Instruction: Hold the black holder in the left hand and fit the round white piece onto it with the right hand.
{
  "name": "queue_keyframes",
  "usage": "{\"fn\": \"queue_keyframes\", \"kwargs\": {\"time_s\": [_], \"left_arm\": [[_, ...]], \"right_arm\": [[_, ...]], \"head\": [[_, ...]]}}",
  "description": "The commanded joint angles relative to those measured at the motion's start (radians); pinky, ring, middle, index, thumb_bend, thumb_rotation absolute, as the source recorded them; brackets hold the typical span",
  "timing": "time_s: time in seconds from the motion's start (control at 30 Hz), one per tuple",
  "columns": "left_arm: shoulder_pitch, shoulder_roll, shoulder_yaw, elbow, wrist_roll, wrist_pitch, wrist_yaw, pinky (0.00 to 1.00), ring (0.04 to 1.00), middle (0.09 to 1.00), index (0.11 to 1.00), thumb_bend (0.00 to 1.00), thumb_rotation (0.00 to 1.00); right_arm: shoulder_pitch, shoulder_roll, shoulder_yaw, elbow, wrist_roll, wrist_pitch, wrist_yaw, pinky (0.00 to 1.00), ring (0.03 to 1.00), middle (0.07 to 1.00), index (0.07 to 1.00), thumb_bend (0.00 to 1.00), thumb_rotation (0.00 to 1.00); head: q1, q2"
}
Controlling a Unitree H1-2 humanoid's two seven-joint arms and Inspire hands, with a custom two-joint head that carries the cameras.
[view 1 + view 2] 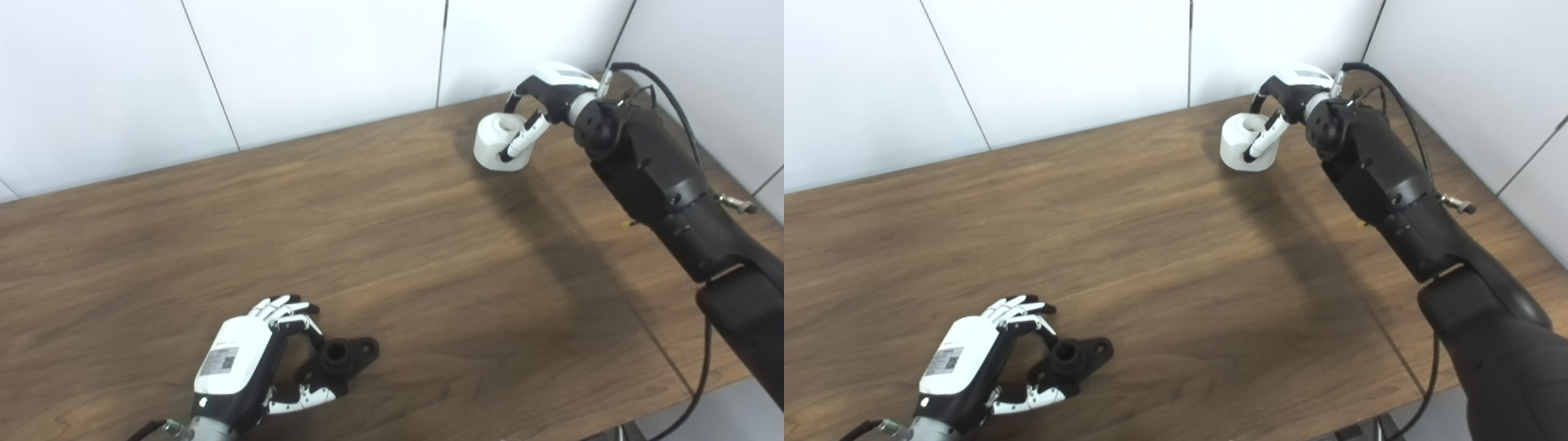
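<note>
Black and small, the holder (340, 358) lay at the near left of the wooden table (392, 257), cupped by the left hand (245, 361) with fingers curled over it and thumb beneath. Well apart, at the far right, the round white piece (499, 142) sat pinched between the thumb and fingers of the right hand (542, 101).

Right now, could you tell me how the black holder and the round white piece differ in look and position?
The black holder is dark and irregular, with a flange with holes; the round white piece is a pale, smooth cylinder with a central hole. The holder lies near the table's front edge at the left robot hand; the white piece sits at the far right, at the right robot hand. Both rest on the table.
</note>
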Motion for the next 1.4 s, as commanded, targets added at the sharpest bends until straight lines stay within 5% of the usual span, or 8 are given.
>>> {"fn": "queue_keyframes", "kwargs": {"time_s": [0.0,0.57,0.6,0.63,0.73,1.37], "left_arm": [[0.030,0.010,-0.020,0.025,0.008,0.032,-0.076,0.88,0.878,0.788,0.485,0.52,0.04],[0.028,0.010,-0.022,0.020,0.008,0.039,-0.076,0.88,0.877,0.787,0.485,0.52,0.04],[0.029,0.009,-0.022,0.020,0.007,0.038,-0.075,0.88,0.875,0.785,0.485,0.52,0.04],[0.029,0.009,-0.022,0.021,0.006,0.039,-0.075,0.88,0.875,0.785,0.485,0.52,0.04],[0.029,0.010,-0.022,0.021,0.005,0.039,-0.077,0.89,0.880,0.789,0.485,0.52,0.04],[0.022,0.002,-0.031,0.036,0.010,0.038,-0.074,0.89,0.882,0.789,0.485,0.52,0.04]], "right_arm": [[-0.035,-0.041,-0.012,-0.026,-0.003,-0.013,-0.010,1.00,1.000,0.902,0.646,0.88,0.27],[-0.025,-0.030,-0.031,-0.032,0.017,-0.013,-0.028,1.00,1.000,0.887,0.589,0.86,0.19],[-0.024,-0.029,-0.032,-0.033,0.019,-0.012,-0.030,1.00,1.000,0.885,0.531,0.66,0.16],[-0.022,-0.030,-0.033,-0.035,0.019,-0.023,-0.039,1.00,1.000,0.885,0.511,0.59,0.16],[-0.015,-0.029,-0.038,-0.037,0.023,-0.049,-0.069,1.00,0.997,0.855,0.489,0.53,0.14],[0.005,-0.046,-0.038,-0.071,0.026,-0.086,-0.083,0.95,0.966,0.818,0.485,0.52,0.14]], "head": [[-0.001,0.000],[-0.001,0.004],[-0.001,0.004],[-0.001,0.004],[-0.001,0.004],[0.021,0.011]]}}
